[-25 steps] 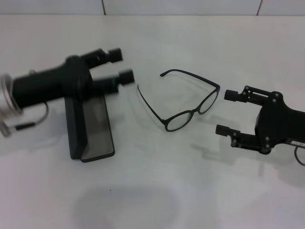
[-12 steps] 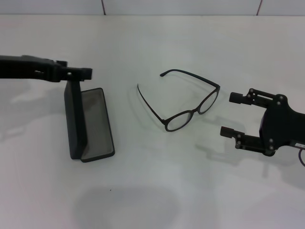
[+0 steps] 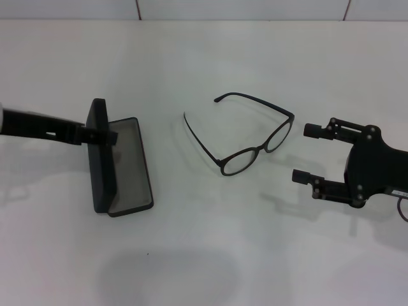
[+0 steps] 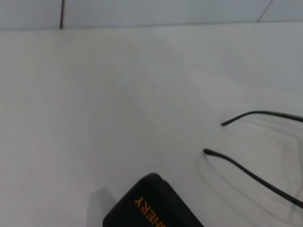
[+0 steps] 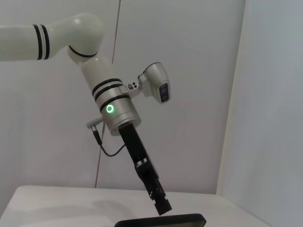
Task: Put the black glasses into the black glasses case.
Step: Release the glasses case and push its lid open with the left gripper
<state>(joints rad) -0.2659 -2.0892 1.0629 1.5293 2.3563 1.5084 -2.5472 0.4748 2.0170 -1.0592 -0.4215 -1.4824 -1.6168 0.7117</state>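
Note:
The black glasses [image 3: 237, 162] lie unfolded in the middle of the white table, temple arms pointing away from me; the temple tips show in the left wrist view [image 4: 255, 177]. The black glasses case [image 3: 131, 167] lies open to their left, grey lining up, with its lid [image 3: 99, 153] standing upright along the case's left side. The lid's orange lettering shows in the left wrist view [image 4: 151, 208]. My left gripper [image 3: 109, 136] reaches in from the left, edge-on, with its tip at the lid's top edge; the right wrist view shows it [image 5: 162, 206] just above the lid [image 5: 163, 219]. My right gripper [image 3: 305, 152] is open and empty, right of the glasses.
The white table [image 3: 210, 255] runs back to a light tiled wall [image 3: 242, 9]. My left arm [image 5: 109, 109] slopes down from above towards the case.
My left gripper has pulled back to the left, turned edge-on and come down to the case lid's top edge. My right gripper has barely moved. Glasses and case lie as before.

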